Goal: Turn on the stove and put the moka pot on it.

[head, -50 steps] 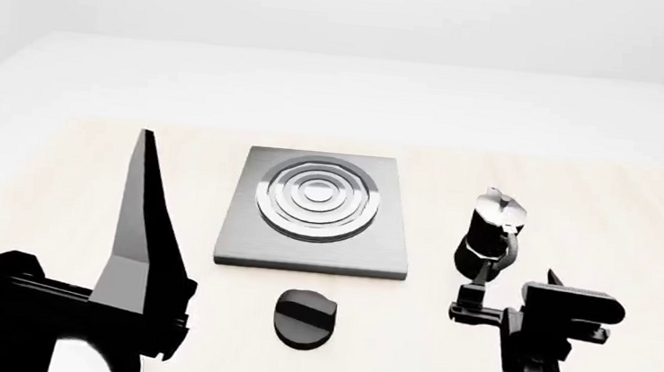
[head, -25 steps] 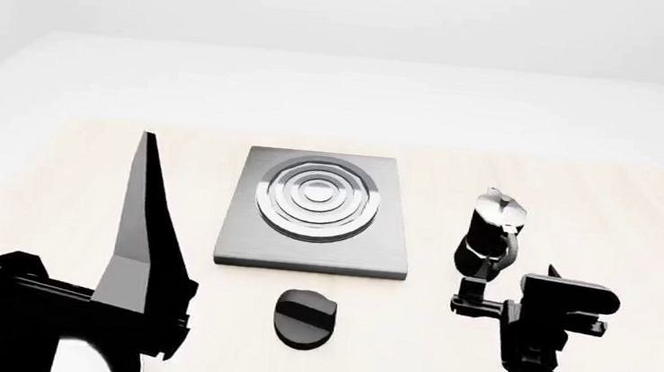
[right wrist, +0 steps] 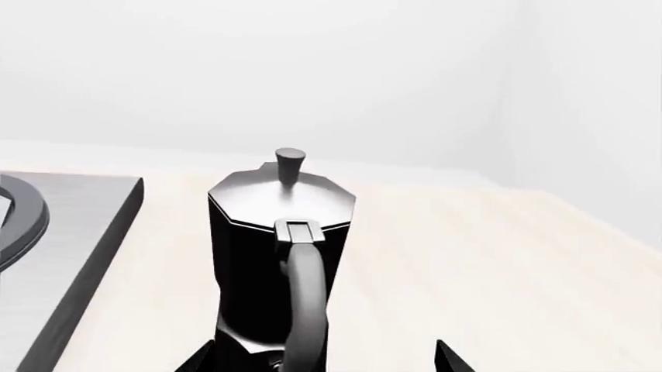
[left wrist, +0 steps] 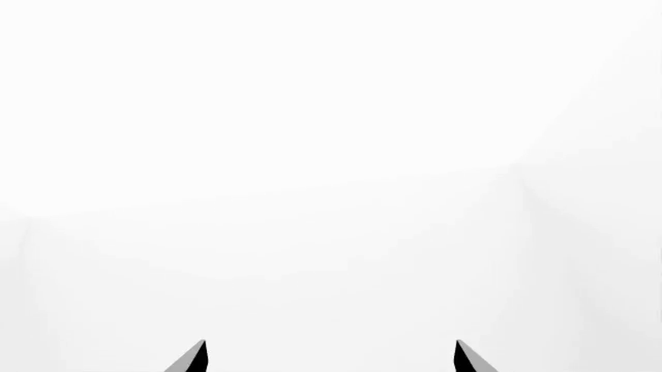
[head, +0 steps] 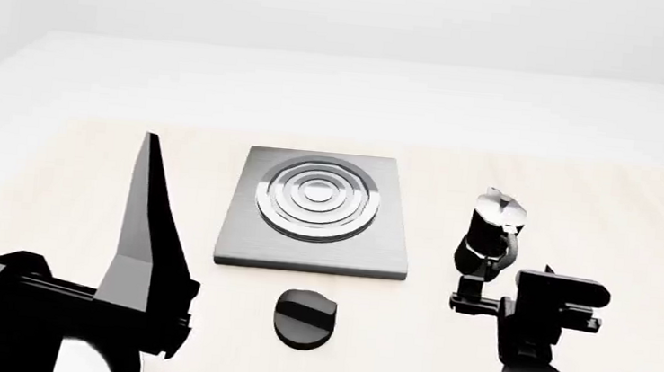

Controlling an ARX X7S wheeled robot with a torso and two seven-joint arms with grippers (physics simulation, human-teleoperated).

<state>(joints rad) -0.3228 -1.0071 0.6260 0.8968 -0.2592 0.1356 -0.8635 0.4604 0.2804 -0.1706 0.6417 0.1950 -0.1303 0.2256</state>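
Moka pot (right wrist: pixel 279 256) base cut off at right wrist frame edge; stove (right wrist: pixel 62 248) only partly in frame; left gripper (left wrist: pixel 329 358) shows fingertips only.

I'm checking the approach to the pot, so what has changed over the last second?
The right gripper has crept forward and slightly left, closing on the moka pot's handle; its jaws are open on either side of the handle, not yet gripping. The moka pot, stove, knob and raised left gripper stayed where they were.
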